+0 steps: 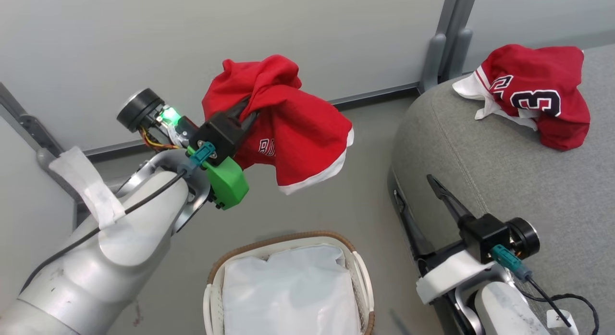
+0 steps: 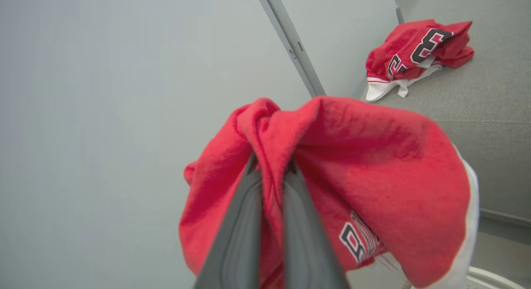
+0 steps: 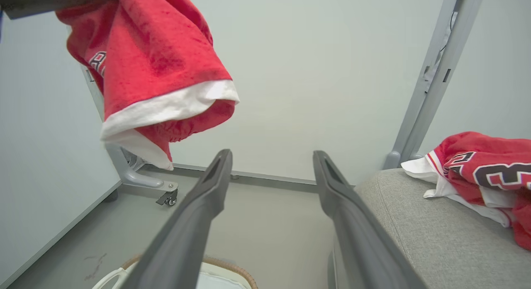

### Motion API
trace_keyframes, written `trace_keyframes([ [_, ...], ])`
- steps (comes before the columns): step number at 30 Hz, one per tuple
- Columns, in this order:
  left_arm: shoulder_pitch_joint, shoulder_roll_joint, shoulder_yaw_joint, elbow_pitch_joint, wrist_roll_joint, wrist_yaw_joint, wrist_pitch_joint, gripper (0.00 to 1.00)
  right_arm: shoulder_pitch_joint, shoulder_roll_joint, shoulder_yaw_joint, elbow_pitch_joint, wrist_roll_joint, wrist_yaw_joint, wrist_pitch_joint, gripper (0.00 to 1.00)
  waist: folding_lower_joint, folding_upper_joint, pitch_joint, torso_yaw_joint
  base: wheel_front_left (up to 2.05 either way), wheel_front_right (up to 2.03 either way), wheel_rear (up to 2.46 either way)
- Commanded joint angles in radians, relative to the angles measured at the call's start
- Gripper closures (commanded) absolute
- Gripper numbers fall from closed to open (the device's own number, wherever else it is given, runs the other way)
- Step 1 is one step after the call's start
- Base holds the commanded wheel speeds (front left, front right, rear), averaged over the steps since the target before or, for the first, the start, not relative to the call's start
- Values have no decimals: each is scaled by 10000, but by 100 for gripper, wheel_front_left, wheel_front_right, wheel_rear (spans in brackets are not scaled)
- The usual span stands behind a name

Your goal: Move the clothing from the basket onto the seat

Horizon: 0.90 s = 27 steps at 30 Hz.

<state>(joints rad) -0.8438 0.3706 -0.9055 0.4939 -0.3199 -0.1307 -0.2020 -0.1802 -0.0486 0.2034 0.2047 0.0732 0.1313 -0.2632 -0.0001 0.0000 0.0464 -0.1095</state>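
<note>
You're holding the red garment (image 1: 298, 128) by a bunched fold clamped in your left gripper (image 2: 270, 168) — it's sagging, likely soft and light — while your right gripper (image 3: 271, 156) is waiting, jaws apart.

This is looking like a robot test lab staged as a bit of home: pale partition panels (image 1: 240, 27) are standing on grey metal posts (image 3: 431, 86), a caster (image 3: 168, 197) is showing under one foot, and a sofa seat (image 1: 480, 147) and laundry basket (image 1: 283, 237) are sitting on bare grey floor (image 1: 346, 200).
</note>
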Motion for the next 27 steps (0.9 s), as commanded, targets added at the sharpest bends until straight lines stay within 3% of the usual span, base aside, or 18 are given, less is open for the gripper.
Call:
trace_keyframes([
  [1,-229,94,-78,-102,-103,2,78,100,-135,-35,170,-50,47,-11,-24,0,1,0,-276,158,0,0,0],
  [9,-782,106,-505,-725,-306,2,361,100,-587,-37,760,114,-10,-11,-24,0,1,0,-354,235,0,0,0],
  [22,-742,55,-963,-1633,-391,7,556,100,-2320,-33,752,1644,-1094,-12,-24,0,1,0,-302,505,0,0,0],
  [27,-575,60,-1094,-1717,-448,7,552,100,-2911,-33,1344,1792,-993,-11,-24,0,1,0,-291,569,0,0,0],
])
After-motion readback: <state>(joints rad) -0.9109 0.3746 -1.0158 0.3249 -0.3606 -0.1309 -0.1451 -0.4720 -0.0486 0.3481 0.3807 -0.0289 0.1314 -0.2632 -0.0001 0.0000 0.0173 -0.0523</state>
